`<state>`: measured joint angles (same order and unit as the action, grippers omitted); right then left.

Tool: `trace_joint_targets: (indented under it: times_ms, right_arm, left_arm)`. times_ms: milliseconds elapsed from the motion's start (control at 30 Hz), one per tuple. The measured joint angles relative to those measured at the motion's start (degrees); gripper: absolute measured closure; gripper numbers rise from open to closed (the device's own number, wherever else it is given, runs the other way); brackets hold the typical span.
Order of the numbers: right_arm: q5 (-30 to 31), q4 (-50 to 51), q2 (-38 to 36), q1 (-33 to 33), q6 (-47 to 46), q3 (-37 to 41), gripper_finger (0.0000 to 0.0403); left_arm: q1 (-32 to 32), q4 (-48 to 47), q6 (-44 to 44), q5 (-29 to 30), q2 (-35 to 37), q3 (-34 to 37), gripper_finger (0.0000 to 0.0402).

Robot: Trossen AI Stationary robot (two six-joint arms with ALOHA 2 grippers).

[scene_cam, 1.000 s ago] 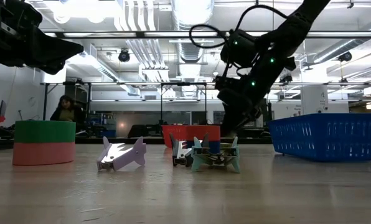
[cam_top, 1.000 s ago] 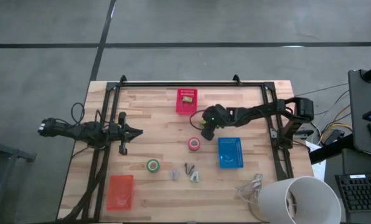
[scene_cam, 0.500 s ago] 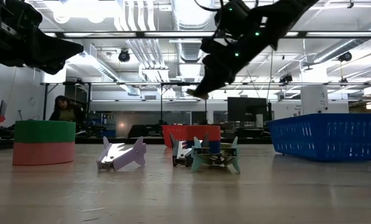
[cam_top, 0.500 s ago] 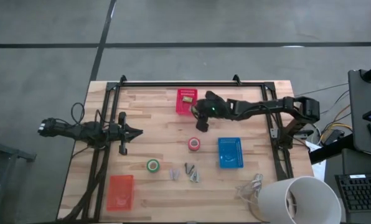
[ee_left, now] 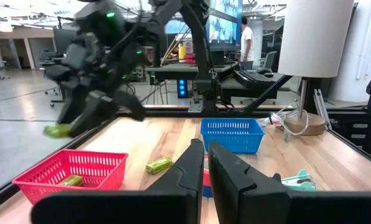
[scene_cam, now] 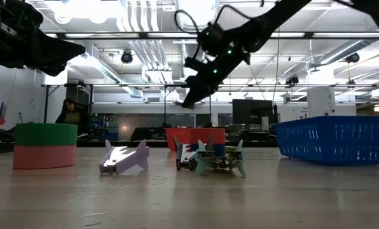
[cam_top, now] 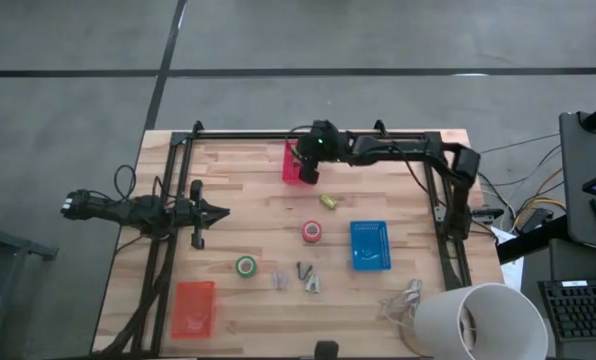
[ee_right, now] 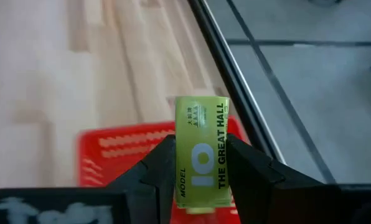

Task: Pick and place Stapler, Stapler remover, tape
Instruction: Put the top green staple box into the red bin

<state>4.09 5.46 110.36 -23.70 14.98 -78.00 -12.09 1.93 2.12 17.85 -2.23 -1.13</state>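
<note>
Your right gripper (cam_top: 306, 172) hangs over the small red basket (cam_top: 296, 170) by the bench's (cam_top: 398, 215) far edge, its fingers (ee_right: 160, 163) pinching a yellow-green stapler (ee_right: 201, 151) upright between them; the wrist view shows the basket directly under it and the black frame rail (cam_top: 278, 135) just beyond, so there is little room on that far side. One stapler already lies in that basket, seen in the left wrist view (ee_left: 71, 181), and another stapler (cam_top: 328, 200) lies loose on the wood between the red basket and the blue basket (cam_top: 370, 245), apart from both. The middle of the bench around that loose stapler is bare wood. Toward the near edge you have the red-pink tape roll (cam_top: 311, 232), the green tape roll (cam_top: 245, 266), and a cluster of three staple removers (cam_top: 300, 276) close together, all well clear of the right arm. A second red basket (cam_top: 193, 306) sits at the near left corner, and a white lamp shade (cam_top: 478, 322) overhangs the near right corner beside some loose cable (cam_top: 406, 297). Your left gripper (cam_top: 218, 211) waits over the left side of the bench, above the frame rail there, its fingers (ee_left: 188, 171) pressed nearly together on nothing. A person (scene_cam: 67, 112) sits in the room beyond the bench.
</note>
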Motion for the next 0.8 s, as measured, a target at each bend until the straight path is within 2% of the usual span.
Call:
trace_joint_targets:
  times_ms: [367,600,800]
  right_arm:
    - [-2.7,8.2,11.2,-4.5,0.7,-8.7,0.0273]
    - [-2.9,8.5,11.5,-4.6,0.7,-8.7,0.0282]
    - [-3.0,8.7,11.3,-4.6,0.5,-8.7,0.0259]
  left_arm:
    - [0.0,0.0,0.0,0.0,-0.1,0.0,0.0376]
    - [0.0,0.0,0.0,0.0,-0.1,0.0,0.0376]
    - [0.0,0.0,0.0,0.0,-0.1,0.0,0.0376]
